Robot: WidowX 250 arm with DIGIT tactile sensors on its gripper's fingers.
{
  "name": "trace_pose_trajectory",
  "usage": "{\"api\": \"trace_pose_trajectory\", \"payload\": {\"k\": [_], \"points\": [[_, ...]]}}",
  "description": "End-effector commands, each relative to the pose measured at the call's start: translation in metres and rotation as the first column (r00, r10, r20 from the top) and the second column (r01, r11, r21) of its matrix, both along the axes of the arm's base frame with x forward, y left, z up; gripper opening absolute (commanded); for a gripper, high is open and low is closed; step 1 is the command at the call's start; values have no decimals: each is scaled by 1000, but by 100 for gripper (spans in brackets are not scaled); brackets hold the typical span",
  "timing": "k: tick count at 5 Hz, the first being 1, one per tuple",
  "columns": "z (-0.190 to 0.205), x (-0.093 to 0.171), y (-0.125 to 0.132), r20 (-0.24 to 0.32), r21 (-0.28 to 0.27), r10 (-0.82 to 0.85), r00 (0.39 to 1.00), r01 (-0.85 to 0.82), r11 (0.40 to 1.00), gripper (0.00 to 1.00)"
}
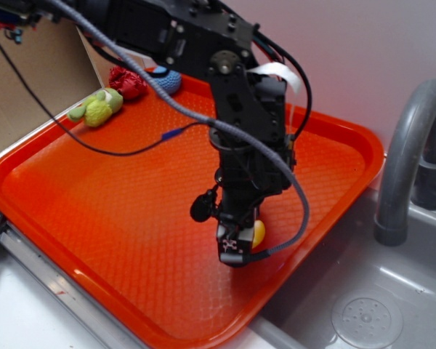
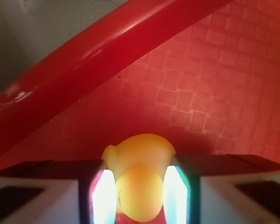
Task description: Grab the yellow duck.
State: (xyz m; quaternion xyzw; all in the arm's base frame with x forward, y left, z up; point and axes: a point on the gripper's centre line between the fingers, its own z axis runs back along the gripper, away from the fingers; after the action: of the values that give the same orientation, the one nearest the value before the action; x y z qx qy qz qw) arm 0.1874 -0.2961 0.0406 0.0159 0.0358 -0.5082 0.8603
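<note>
Duck time: the yellow duck (image 1: 259, 233) sits low on the orange tray (image 1: 94, 211), near the front rim beside the grey sink (image 1: 363, 313), and from the exterior view only a sliver of yellow peeks out past the gripper (image 1: 234, 251), which is down right around it. The arm hides most of the toy here, so contact is hard to call from this side. Away at the tray's far corner lie a yellow-green plush toy (image 1: 98, 107), a red knitted thing (image 1: 127, 82) and a blue ball (image 1: 167, 80), all well apart from the action. Over to the wrist view, and it's clearer: the duck (image 2: 139, 186) fills the gap between the two fingers (image 2: 103, 198), both pads pressed to its sides, so the tool is closed on its head. It looks glossy, small and light, probably soft hollow rubber, so I'd expect it to give a little and possibly squirt out if pinched near a rounded edge. Taking it across the widest part of the body, not the head as shown, looks the safest hold.
</note>
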Motion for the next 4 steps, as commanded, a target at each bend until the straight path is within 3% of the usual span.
{"api": "trace_pose_trajectory", "payload": {"k": [1,2,3,4], "points": [[74,-27,34,118,-133,117,986,-101,986,0],[120,-37,76,207,-191,323,923,-286,939,0],[168,-44,108,242,-208,474,846,-432,877,0],[219,-44,131,189,-211,585,789,-549,809,0]]}}
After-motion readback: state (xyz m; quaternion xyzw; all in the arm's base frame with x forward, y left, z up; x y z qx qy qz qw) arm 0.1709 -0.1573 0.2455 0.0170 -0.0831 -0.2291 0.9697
